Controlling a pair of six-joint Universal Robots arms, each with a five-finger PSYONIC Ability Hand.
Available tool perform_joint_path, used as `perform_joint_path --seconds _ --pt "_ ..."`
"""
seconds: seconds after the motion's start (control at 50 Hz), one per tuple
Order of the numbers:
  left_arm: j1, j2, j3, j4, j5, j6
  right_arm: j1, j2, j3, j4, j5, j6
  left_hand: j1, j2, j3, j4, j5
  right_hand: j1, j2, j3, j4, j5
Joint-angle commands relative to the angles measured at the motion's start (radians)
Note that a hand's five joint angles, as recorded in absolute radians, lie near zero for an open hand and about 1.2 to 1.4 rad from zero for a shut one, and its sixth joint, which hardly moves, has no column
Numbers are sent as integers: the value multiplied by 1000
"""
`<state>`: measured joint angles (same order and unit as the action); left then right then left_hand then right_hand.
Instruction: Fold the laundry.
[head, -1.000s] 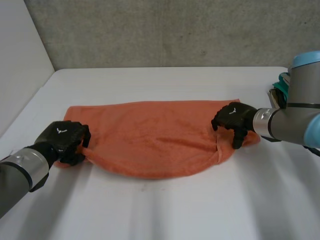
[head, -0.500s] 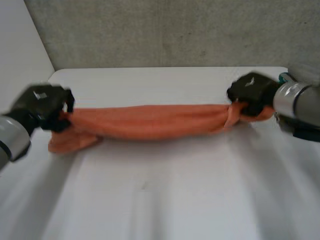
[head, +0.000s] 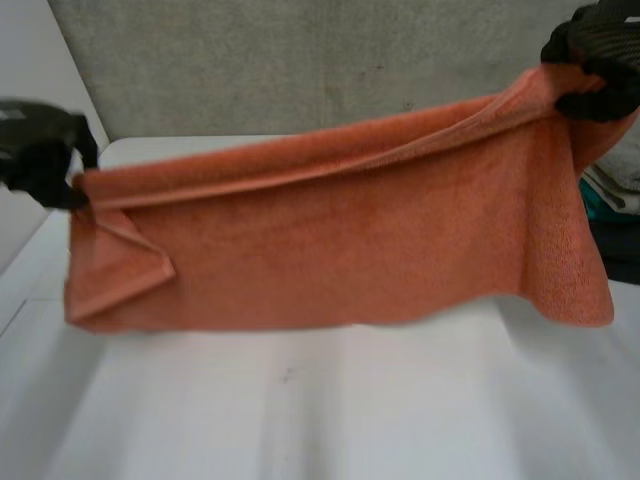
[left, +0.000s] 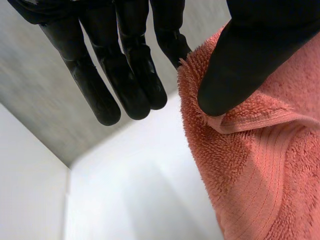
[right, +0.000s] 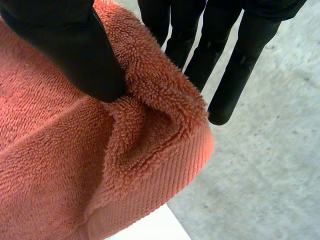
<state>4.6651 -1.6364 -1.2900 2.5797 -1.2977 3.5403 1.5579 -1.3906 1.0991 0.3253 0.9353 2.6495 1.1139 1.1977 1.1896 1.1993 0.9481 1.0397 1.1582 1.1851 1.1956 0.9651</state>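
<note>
Orange towel stretched above table, hiding most of its far edge. Left hand pinches one top corner, right hand the other; both partly cut off.

The orange towel hangs spread above the white table — left hand and right hand gripping its top corners.

Orange terry towel is held aloft, stretched by its upper corners, hanging doubled, lower edge above the bench.
</note>
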Motion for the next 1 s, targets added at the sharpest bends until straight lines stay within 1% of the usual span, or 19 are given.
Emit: perform_joint_path --seconds 0.02,0.08,0.14,0.16,0.22,0.24,0.3,0.32,0.38,0.44,0.48,0.6,0.68,0.7,0.78,0.84,0.92,0.98,1.0 --pt "-61 -215 52 68 -55 83 22 154 31 -118 43 -40 282 199 207 197 274 357 238 211 201 257" --pt "-74 -275 118 155 -72 88 56 253 -4 -211 100 -34 282 199 207 197 274 357 238 211 201 257" --pt "-94 -327 228 310 -75 72 96 314 -48 -333 152 -8 282 199 207 197 274 357 238 211 201 257" --pt "-100 -336 279 397 -72 51 112 344 -73 -442 192 22 282 199 207 197 274 357 238 211 201 257" --pt "-109 -332 334 551 -69 -18 128 361 -90 -642 259 113 282 199 207 197 274 357 238 211 201 257" --pt "-111 -317 351 654 -71 -85 131 357 -82 -793 307 198 282 199 207 197 274 357 238 211 201 257" --pt "-114 -281 356 808 -81 -193 133 331 -53 -1038 358 334 282 199 207 197 274 357 238 211 201 257" --pt "-114 -264 353 885 -95 -245 131 306 -29 -1181 378 412 282 199 207 197 274 357 238 211 201 257" --pt "-111 -247 342 932 -118 -288 123 295 -2 -1325 392 498 282 199 207 197 274 357 238 211 201 257" --pt "-109 -235 321 872 -129 -282 136 292 -5 -1271 372 488 282 199 207 197 274 357 238 211 201 257" --pt "-106 -229 285 815 -140 -267 140 289 -2 -1172 335 472 282 199 207 197 274 357 238 211 201 257" --pt "-85 -204 121 767 -126 -228 142 277 68 -1036 255 448 282 199 207 197 274 357 238 211 201 257" --pt "-77 -197 -50 778 -91 -195 131 282 177 -968 188 396 282 199 207 197 274 357 238 211 201 257" --pt "-77 -200 -119 793 -71 -173 128 289 227 -941 157 368 282 199 207 197 274 357 238 211 201 257" --pt "-78 -226 -279 868 -5 -95 119 329 358 -902 105 273 282 199 207 197 274 357 238 211 201 257" --pt "-77 -270 -356 922 29 -38 116 358 419 -888 102 199 282 199 207 197 274 357 238 211 201 257" --pt "-66 -339 -443 988 70 95 96 378 494 -826 111 68 282 199 207 197 274 357 238 211 201 257" --pt "-60 -352 -459 985 80 138 88 375 505 -783 109 49 282 199 207 197 274 357 238 211 201 257" --pt "-55 -346 -460 975 84 152 85 371 508 -757 109 52 187 103 111 101 178 357 238 211 201 257"
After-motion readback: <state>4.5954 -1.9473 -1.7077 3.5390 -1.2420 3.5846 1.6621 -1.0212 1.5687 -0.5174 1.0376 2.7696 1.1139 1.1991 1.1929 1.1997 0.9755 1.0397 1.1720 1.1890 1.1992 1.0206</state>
